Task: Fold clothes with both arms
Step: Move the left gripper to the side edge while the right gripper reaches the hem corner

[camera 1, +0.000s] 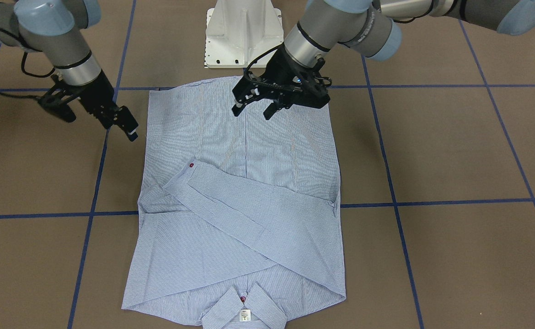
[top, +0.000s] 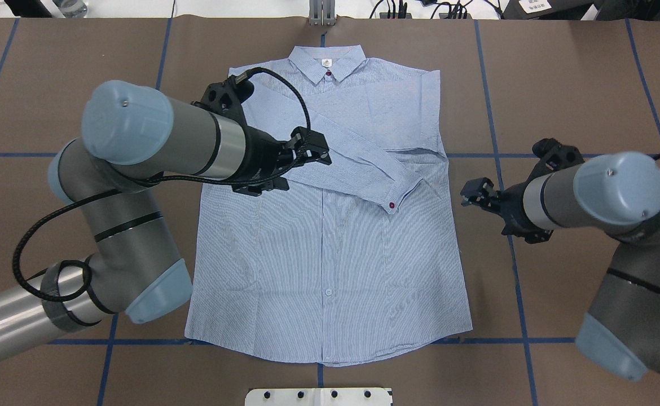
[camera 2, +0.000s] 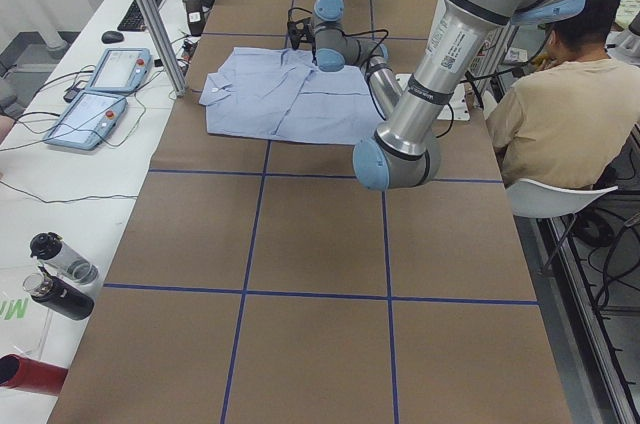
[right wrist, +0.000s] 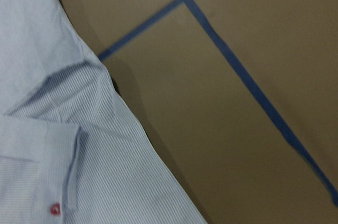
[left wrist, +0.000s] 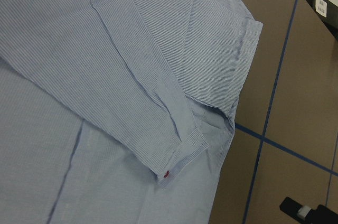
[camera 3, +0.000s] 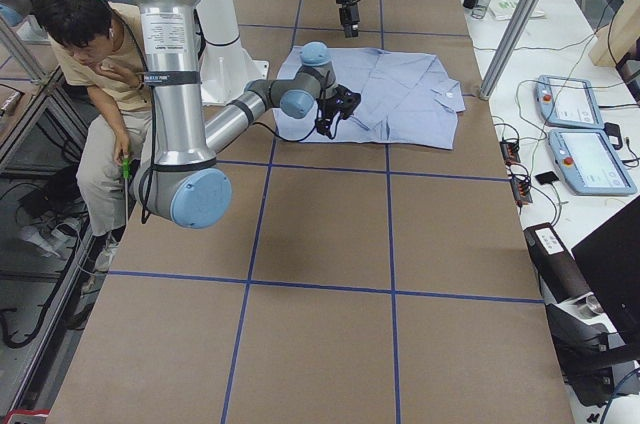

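Shirt (top: 330, 270) is lying flat, front up and buttoned, pretty much dead centre on the brown table (top: 578, 84). Going by the overhead view, the collar (top: 348, 61) is at 12 o'clock. The hem is at 6 o'clock, toward the white pedestal base (top: 319, 396).

Both sleeves are folded in over the chest. The top one runs diagonally from about 10 o'clock down to 4 o'clock. Its cuff (top: 402, 194), with a red button (top: 392, 207), ends close to the shirt's 3 o'clock edge. The other sleeve comes in from the 3 o'clock side and sits underneath, so only part of it shows up near 1 o'clock.

Left gripper (camera 1: 252, 111) hangs above the shirt, around 10 o'clock from its middle, over the folded sleeve. Its fingers are spread wide with nothing between them, and it doesn't look like it's touching the fabric.

Right gripper (top: 473, 193) is off the cloth, over bare table just beside the 3 o'clock edge and about level with that cuff. Its fingers look parted and empty, though the angle isn't great. The right wrist camera only shows the shirt's edge, the cuff button and the blue tape lines (top: 491, 113) on the table.

In the side views, a person in a beige top (camera 2: 560, 104) is sitting by the robot's base.
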Robot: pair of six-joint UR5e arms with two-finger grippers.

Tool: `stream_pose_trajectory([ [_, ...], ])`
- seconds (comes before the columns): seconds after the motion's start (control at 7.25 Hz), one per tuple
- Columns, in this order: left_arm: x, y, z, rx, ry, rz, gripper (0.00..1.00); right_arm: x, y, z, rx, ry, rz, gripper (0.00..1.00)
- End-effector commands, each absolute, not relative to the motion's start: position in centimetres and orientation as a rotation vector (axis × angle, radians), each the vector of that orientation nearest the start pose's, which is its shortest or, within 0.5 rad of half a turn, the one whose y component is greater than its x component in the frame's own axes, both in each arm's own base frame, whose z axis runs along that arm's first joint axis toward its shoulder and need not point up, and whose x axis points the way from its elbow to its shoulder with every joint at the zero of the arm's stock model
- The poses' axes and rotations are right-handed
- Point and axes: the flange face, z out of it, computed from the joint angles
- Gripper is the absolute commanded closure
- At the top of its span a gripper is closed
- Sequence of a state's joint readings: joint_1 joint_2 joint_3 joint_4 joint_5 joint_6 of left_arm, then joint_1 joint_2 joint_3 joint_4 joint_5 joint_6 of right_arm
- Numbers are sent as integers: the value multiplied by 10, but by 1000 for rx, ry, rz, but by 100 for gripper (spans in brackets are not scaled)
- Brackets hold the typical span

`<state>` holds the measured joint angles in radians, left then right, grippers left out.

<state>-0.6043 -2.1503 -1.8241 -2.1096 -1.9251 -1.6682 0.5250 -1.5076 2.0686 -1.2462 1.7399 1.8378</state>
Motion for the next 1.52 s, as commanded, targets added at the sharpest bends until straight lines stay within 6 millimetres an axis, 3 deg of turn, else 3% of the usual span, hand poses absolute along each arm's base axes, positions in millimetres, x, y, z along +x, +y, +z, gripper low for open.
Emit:
stream_pose_trajectory([
  [0.0,426,-427,183,103,1345,-304,6,-406,-248,369,-79,-890,707,2],
  [0.14,427,-428,187,111,1338,-293,6,-414,-215,376,-77,-876,717,2],
  [0.41,426,-428,188,109,1337,-299,5,-425,-191,376,-133,-874,785,4],
  [0.97,426,-428,189,110,1335,-300,4,-442,-183,400,-153,-824,839,9],
  [1.38,427,-426,189,107,1335,-299,2,-447,-184,406,-151,-816,840,13],
])
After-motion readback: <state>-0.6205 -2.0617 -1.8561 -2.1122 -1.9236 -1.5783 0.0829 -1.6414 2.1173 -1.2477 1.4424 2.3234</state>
